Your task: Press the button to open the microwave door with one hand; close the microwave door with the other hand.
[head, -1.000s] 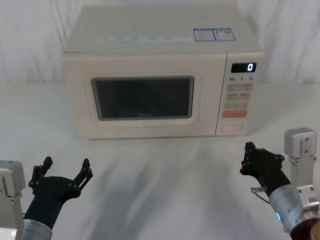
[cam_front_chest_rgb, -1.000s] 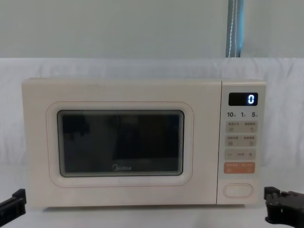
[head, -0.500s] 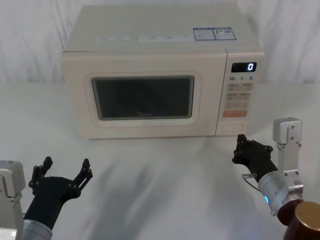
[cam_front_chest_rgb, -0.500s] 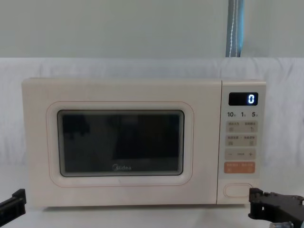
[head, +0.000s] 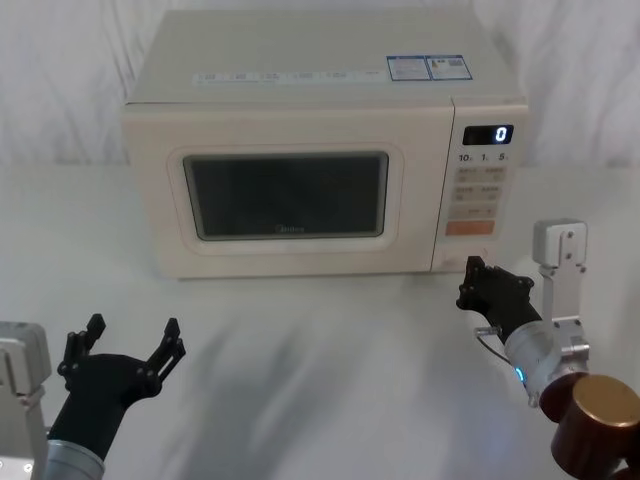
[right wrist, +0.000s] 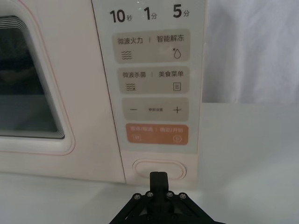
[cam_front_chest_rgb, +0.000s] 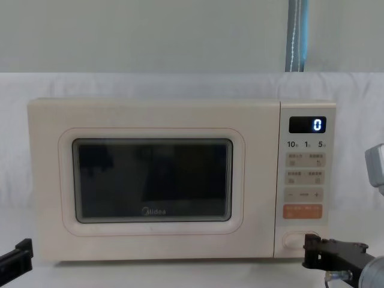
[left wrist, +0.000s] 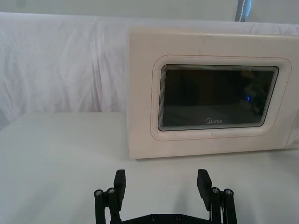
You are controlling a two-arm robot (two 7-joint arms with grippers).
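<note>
The cream microwave stands at the back of the table with its microwave door [head: 285, 195] [left wrist: 215, 98] [cam_front_chest_rgb: 153, 180] closed. The wide cream button [right wrist: 159, 168] [cam_front_chest_rgb: 291, 239] sits at the bottom of the control panel. My right gripper [head: 470, 270] [right wrist: 159, 178] [cam_front_chest_rgb: 309, 247], blue-lit at the wrist, is shut with its tip right at the button's lower edge; I cannot tell if it touches. My left gripper [head: 133, 332] [left wrist: 162, 179] rests open low at the front left, well short of the door.
An orange key [right wrist: 157, 135] lies just above the button, with small labelled keys and a display [head: 487, 134] reading 0 higher up. White cloth [head: 330, 340] covers the table and hangs behind. Free table room lies in front of the microwave.
My right gripper has moved forward and leftward, from the table's right side up to the button on the panel. The left gripper and the door have not moved.
</note>
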